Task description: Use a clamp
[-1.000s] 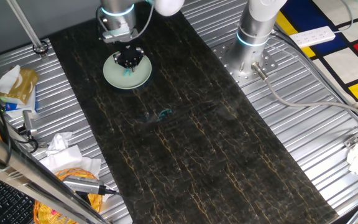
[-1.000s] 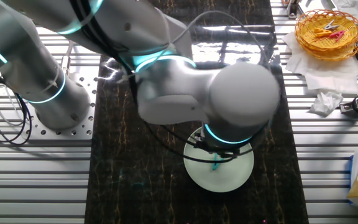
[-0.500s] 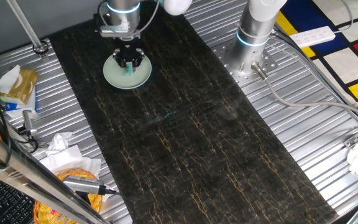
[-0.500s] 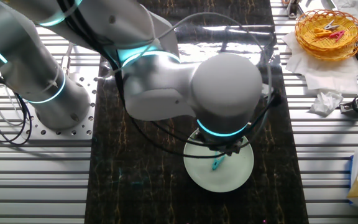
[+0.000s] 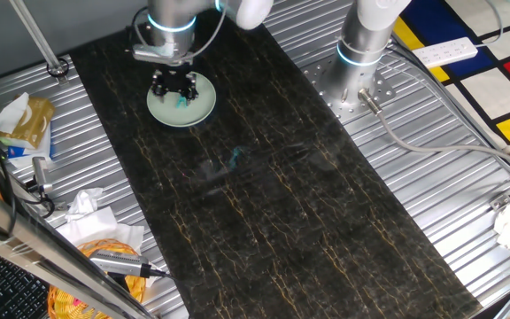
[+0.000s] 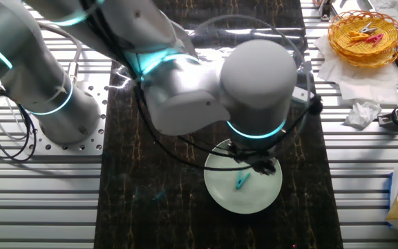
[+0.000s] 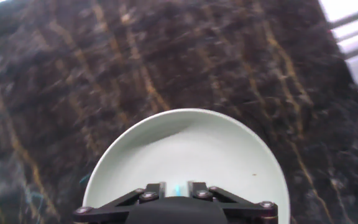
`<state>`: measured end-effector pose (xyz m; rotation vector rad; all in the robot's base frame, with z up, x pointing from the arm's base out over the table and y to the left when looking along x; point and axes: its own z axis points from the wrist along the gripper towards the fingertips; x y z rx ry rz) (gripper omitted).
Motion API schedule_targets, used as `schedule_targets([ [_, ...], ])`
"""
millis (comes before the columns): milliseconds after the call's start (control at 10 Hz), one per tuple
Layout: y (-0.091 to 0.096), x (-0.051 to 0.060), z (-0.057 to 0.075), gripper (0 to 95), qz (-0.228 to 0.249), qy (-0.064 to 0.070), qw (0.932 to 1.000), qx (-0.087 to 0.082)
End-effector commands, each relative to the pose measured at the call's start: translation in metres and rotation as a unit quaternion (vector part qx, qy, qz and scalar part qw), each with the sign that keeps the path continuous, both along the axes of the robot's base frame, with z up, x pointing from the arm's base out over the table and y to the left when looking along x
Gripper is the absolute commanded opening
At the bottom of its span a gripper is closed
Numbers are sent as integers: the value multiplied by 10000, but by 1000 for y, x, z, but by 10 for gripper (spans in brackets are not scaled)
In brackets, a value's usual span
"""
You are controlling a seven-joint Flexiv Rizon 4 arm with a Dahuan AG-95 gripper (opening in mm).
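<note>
The small teal clamp (image 6: pixel 242 181) lies on the round pale green plate (image 6: pixel 268 197) on the dark marble mat. In one fixed view the clamp (image 5: pixel 182 100) is near the middle of the plate (image 5: pixel 202 106). My black gripper (image 6: pixel 260 164) hovers low over the plate's far part, beside the clamp and apart from it; it also shows over the plate's left side (image 5: pixel 170 87). In the hand view the plate (image 7: pixel 191 143) fills the lower half. A teal strip shows in the narrow gap between my fingertips (image 7: pixel 178 188), and the jaws stand slightly apart.
A yellow basket (image 6: pixel 365 33) with small clips stands at the mat's far right, with crumpled tissue (image 6: pixel 361 114) beside it. The arm's base (image 5: pixel 361 53) is bolted by the mat. Packets and paper (image 5: pixel 25 124) and a power strip (image 5: pixel 445 51) lie off the mat.
My gripper has moved sideways over the plate, away from the clamp. The clamp has stayed lying where it was on the plate.
</note>
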<state>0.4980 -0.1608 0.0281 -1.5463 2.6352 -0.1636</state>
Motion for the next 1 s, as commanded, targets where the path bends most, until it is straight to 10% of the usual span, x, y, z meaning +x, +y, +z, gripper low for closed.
schedule_targets([
  [100, 2, -3, 8, 760, 50, 129, 9996, 252],
  [300, 2, -3, 9, 760, 76, 333, 9982, 498],
  [400, 2, -3, 12, 570, 101, 368, 9981, 488],
  [1000, 4, -2, 16, 570, -96, 488, 9981, 368],
])
